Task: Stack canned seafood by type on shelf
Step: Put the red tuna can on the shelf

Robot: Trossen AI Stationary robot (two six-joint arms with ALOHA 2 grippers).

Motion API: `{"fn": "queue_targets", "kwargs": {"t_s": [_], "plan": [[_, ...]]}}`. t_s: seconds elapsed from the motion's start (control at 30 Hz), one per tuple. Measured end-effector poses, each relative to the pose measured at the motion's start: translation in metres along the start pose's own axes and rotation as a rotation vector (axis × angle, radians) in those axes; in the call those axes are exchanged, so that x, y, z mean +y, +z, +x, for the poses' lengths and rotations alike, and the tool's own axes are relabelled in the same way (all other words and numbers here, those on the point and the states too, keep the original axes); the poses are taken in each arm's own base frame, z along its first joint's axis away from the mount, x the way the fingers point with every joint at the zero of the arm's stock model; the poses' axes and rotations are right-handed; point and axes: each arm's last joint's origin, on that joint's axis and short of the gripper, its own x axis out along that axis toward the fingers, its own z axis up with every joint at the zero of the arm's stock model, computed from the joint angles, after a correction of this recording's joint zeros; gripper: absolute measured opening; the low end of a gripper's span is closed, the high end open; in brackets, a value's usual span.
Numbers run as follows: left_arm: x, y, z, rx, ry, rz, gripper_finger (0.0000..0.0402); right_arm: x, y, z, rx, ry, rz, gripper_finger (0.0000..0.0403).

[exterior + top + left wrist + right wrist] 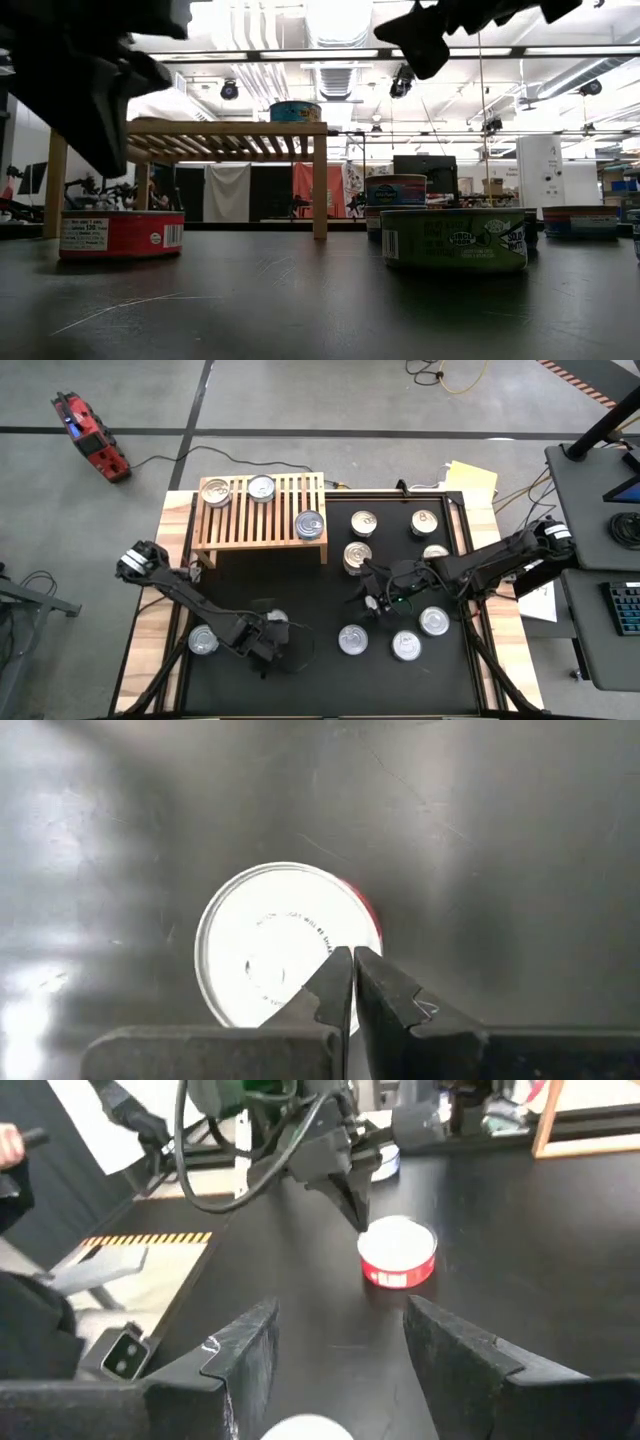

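Observation:
The light-wood shelf (pixel 260 510) stands at the far left of the mat with three cans on its slats (pixel 214 491) (pixel 261 487) (pixel 309 525). Several more cans stand on the black mat. My left gripper (pixel 352 960) is shut and points down over a red-sided can with a white lid (pixel 270 945), near the lid's rim (pixel 397 1252). In the high view that can (pixel 279 618) is partly hidden by the arm. My right gripper (pixel 340 1345) hangs open above the mat's middle (pixel 372 595), nothing between its fingers. My left gripper's shut fingertips (pixel 360 1225) stand at the rim of the red can's lid, coming slanting from above. I cannot tell whether they touch the lid. The can stands upright on the mat.
Other cans stand near the front left (pixel 203 641), the front middle (pixel 353 640) (pixel 405 646) (pixel 433 622) and right of the shelf (pixel 363 522) (pixel 424 522) (pixel 357 555). A green-labelled can (pixel 455 238) sits close to the low camera.

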Motion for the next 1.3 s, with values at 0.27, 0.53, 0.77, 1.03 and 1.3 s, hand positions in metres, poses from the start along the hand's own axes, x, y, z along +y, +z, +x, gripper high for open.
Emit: {"fn": "queue_targets", "kwargs": {"t_s": [0.27,0.53,0.77,1.03,1.3], "plan": [[-0.002,-0.014,-0.023,-0.288,-0.067,0.09,0.0,0.012,-0.004,0.014,-0.046,-0.045,-0.008,0.0203],[0.021,-0.036,-0.014,-0.499,-0.232,0.094,0.0,0.007,-0.019,0.047,-0.033,-0.047,0.042,0.0203],[0.042,-0.07,-0.003,-0.345,-0.195,-0.056,0.0,0.005,-0.017,0.085,-0.014,-0.097,0.065,0.0203],[0.046,-0.087,0.016,-0.278,-0.152,-0.031,0.0,0.004,-0.005,0.118,0.03,-0.129,0.073,0.0168],[0.047,-0.094,0.024,-0.268,-0.135,-0.03,0.0,0.003,-0.007,0.147,0.079,-0.166,0.089,0.0093]]}}
